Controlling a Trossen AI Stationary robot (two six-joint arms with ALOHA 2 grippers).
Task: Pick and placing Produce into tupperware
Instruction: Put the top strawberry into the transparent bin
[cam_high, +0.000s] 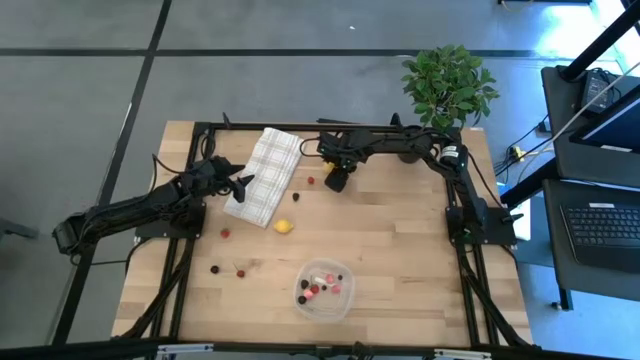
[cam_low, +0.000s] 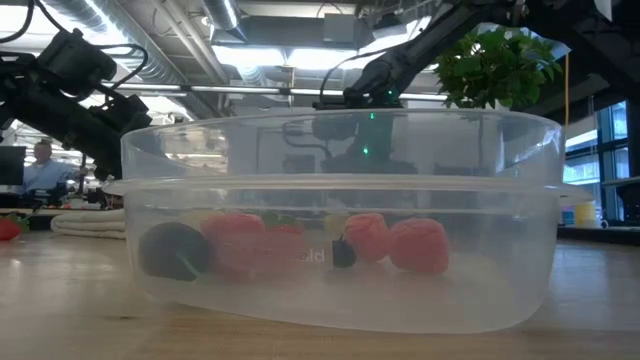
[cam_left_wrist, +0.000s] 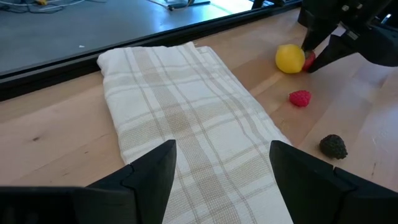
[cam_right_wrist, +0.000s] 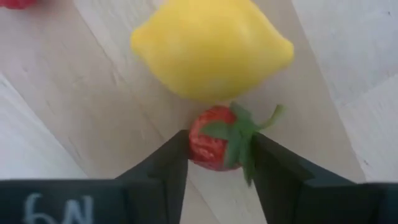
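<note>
A small red strawberry lies on the wooden table right beside a yellow lemon; my right gripper stands over it at the far middle of the table, closing on it. The clear round tupperware sits near the front edge with several red, pink and dark pieces inside. A second lemon and loose berries lie on the wood. My left gripper hovers open over the checked cloth at the far left. My right gripper has the strawberry's two sides between its fingertips, the green leaf cap against one finger. The fingers come from above, pointing steeply down. The strawberry sits on the table top, against the lemon.
A raspberry and a blackberry lie between the cloth and my right gripper. A potted plant stands at the far right corner. Bare wood spans the table's right half. A person sits in the room behind.
</note>
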